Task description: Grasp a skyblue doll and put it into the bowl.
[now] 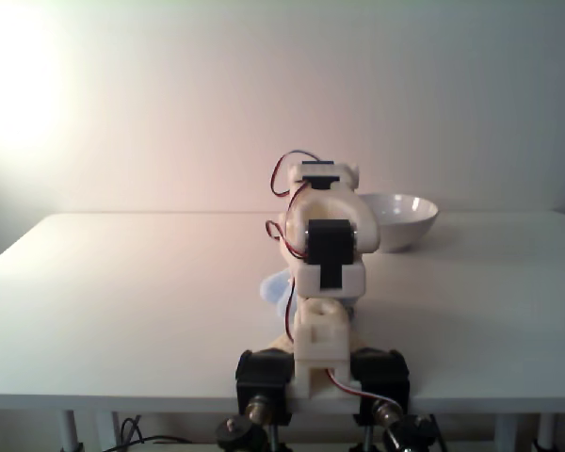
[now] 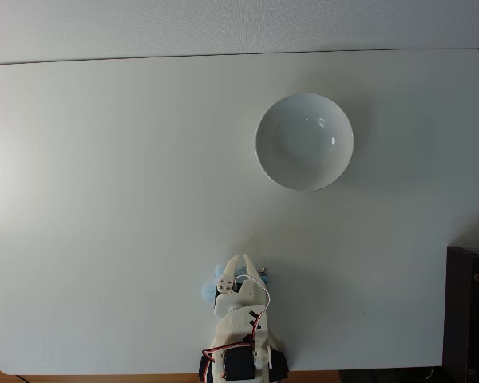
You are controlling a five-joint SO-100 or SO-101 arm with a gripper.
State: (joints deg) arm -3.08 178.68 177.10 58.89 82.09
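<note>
We start at the pincer (image 2: 241, 267), which in the fixed view from above reaches out from the folded arm (image 2: 241, 327) at the near edge of the table (image 2: 104, 199). Its tips sit right over the skyblue doll (image 2: 208, 290), whose fuzzy lumps peek out to the left and right of the fingers. We cannot tell whether the pincer is spread or clamped on the toy, and the arm's own body covers the jaws in the fixed view from behind.

In the fixed view from behind the arm, the doll (image 1: 273, 287) shows as a pale patch on the left of the arm (image 1: 325, 282), low against the tabletop. We judge the arm is bent down this way because the doll lies so near its base that it must fold in tightly to reach it.

Farther out, the bowl (image 2: 304, 142) stands well apart from the doll, toward the far side and a little to the right, and nothing lies in it. In the view from behind, the bowl (image 1: 400, 218) peeks out to the right of the arm. We judge the carry has not begun.
</note>
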